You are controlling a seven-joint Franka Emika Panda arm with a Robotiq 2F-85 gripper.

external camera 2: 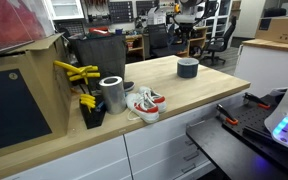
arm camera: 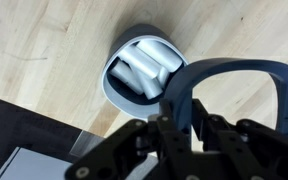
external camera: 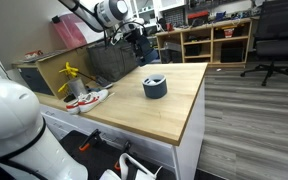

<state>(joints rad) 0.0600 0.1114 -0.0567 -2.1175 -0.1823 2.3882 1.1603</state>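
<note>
Wrist view: a round grey tub (arm camera: 142,68) stands on the pale wood of the bench (arm camera: 44,50), seen from above, with white rolled pieces (arm camera: 149,60) packed side by side inside it.
Jaws: their dark linkage fills the lower right of the wrist view, just beside the tub's rim in the picture and higher than it. The jaws are mostly closed, with a small gap between them.
Tub's place: in both exterior views the tub (external camera: 155,87) (external camera 2: 187,67) stands upright and alone on the bench top, near the middle of its width.
Arm: in an exterior view the white arm (external camera: 109,12) hangs above the back of the bench, behind the tub and clear of it.
Bench clutter: a pair of white and red shoes (external camera 2: 144,103) lies near the front edge, just beside a metal can (external camera 2: 111,94), with yellow-handled tools (external camera 2: 76,72) behind them. All of this is well apart from the tub.
Background: wooden shelves (external camera: 214,40) line the back wall, with a black office chair (external camera: 274,42) near them on the floor.
</note>
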